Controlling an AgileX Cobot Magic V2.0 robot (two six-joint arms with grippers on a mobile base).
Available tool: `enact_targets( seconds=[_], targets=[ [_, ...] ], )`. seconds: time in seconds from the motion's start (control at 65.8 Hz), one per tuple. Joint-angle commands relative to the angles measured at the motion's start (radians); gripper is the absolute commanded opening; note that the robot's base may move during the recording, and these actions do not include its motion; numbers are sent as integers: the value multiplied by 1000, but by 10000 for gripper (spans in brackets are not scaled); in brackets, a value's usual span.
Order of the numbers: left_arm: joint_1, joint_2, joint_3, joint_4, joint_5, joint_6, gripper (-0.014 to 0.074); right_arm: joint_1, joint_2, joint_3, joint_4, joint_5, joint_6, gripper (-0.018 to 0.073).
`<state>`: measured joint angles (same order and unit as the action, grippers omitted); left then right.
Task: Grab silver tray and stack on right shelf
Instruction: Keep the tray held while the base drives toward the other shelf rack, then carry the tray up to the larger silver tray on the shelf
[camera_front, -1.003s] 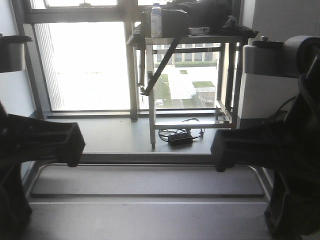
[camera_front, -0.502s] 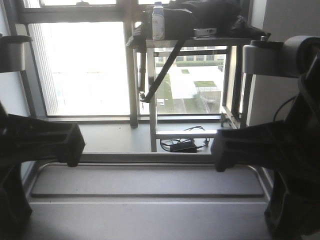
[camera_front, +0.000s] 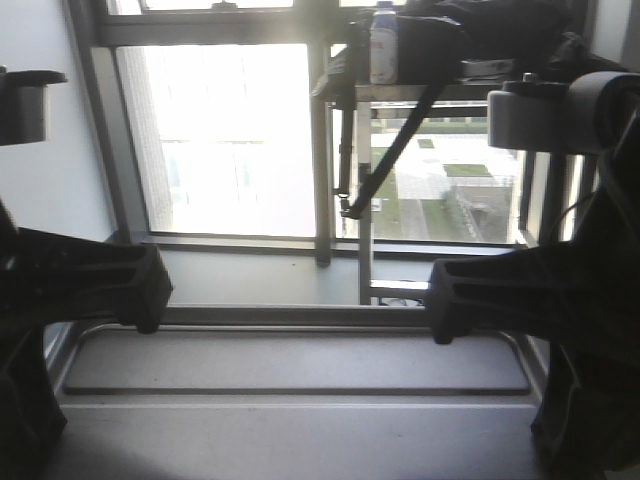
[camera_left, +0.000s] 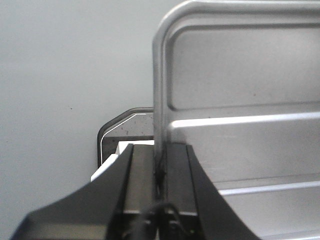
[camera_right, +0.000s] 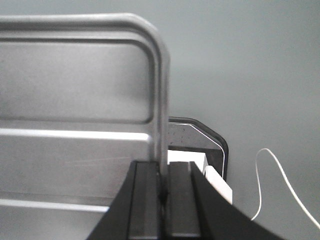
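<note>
Grey surface (camera_left: 60, 75) below — left fingers (camera_left: 141, 186), right fingers (camera_right: 183, 201) clamped on opposite rims of silver tray (camera_left: 240, 100).

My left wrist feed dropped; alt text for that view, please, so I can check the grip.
The black left gripper is shut on the side rim of the shiny rectangular metal tray, below its rounded corner. Two long ridges cross the tray's floor; a plain grey surface lies beyond.

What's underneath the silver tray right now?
Grey floor lies beneath the silver tray, which the left gripper and right gripper clamp by its side rims. A dark plate and white block peek out past each rim; the tray covers the rest.
</note>
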<state>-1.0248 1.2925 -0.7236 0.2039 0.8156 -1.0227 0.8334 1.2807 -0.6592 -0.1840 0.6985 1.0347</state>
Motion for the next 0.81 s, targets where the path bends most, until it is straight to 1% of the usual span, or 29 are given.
enact_targets(
  seconds=[0.0, 0.79],
  targets=[
    [-8, -27, -15, 28, 51, 19, -100, -4, -28, -21, -54, 12, -9, 59],
    [-8, -27, -15, 28, 51, 19, -100, -4, -28, -21, -54, 12, -9, 59]
  ],
)
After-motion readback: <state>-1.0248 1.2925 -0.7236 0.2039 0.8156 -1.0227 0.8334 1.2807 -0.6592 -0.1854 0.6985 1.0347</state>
